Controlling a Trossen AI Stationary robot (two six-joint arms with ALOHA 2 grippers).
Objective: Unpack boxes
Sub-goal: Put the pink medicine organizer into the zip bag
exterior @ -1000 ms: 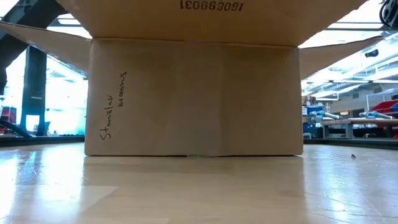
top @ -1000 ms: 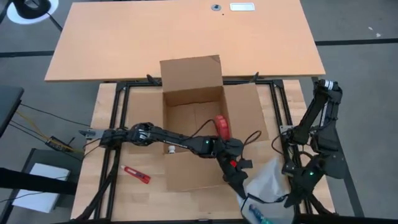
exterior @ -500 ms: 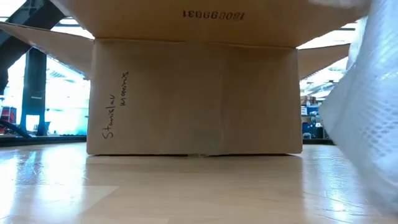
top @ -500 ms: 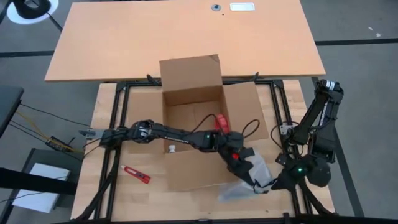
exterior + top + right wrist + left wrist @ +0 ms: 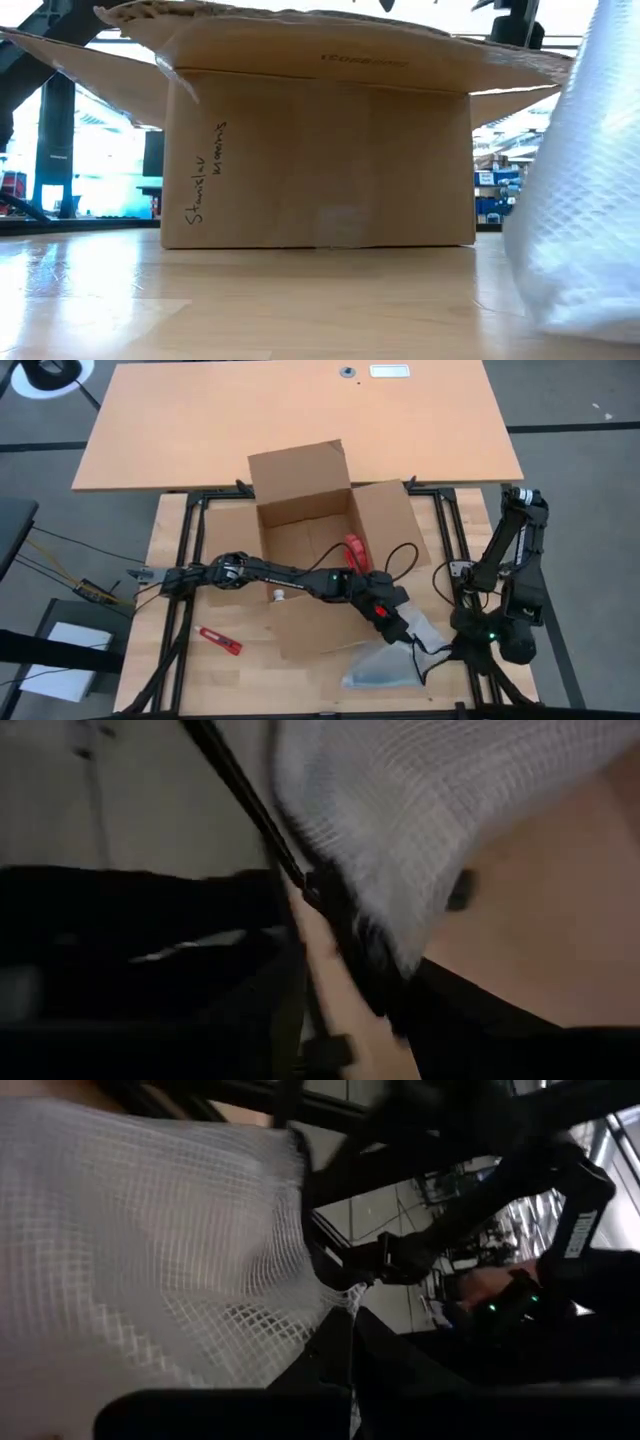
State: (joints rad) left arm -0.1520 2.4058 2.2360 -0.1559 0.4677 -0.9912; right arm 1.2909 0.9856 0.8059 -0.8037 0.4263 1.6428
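Carton [image 5: 320, 550] open, frame centre, on worktop [image 5: 200, 670]. Left gripper [image 5: 405, 643] fingers clamped on clear bag [image 5: 385, 665], lower right. Right gripper [image 5: 452, 652] fingers: cannot tell. Risk: bag snags cable, drags carton.

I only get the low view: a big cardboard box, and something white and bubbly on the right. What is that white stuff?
Observer: A clear plastic bag, pinched in the left pincer, next to the box.
Operator: Is the box empty?
Observer: No. From above, a red object shows inside it.
Operator: Anything else on the table?
Observer: A small red tool lies on the wood, left of the box's near flap.
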